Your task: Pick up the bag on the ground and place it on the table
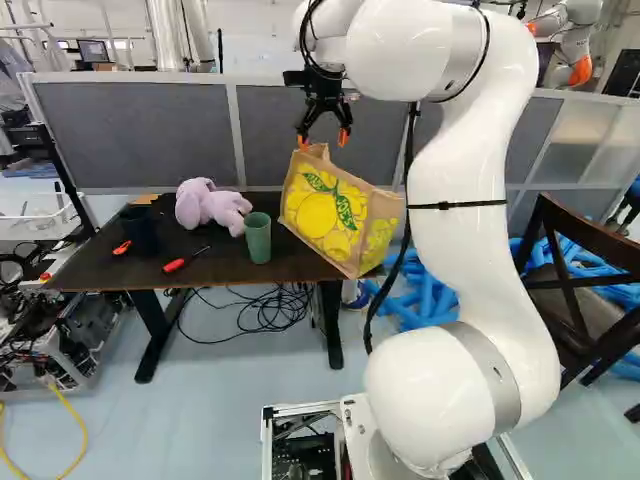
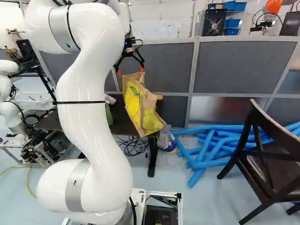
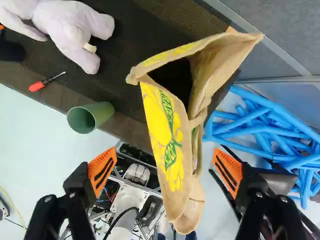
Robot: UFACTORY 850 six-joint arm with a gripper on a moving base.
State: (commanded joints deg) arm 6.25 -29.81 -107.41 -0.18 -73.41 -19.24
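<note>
Wrist view: gripper [image 3: 165,169] open, fingers wide apart, unloaded | bag [image 3: 165,135] ahead, centred between fingers, long axis crosswise to closing line | bag tilted at right end of table [image 1: 110,283] in left base view, lower corner past edge; support undetermined | cup [image 3: 90,117] restricts table side; regrip, shift inboard advised

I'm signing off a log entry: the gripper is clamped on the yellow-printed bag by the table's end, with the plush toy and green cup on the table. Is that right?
Not clamped: the wrist view shows the gripper open, a gap on each side of the bag. The rest stands: bag by the end of the table, plush toy and green cup on it.
</note>
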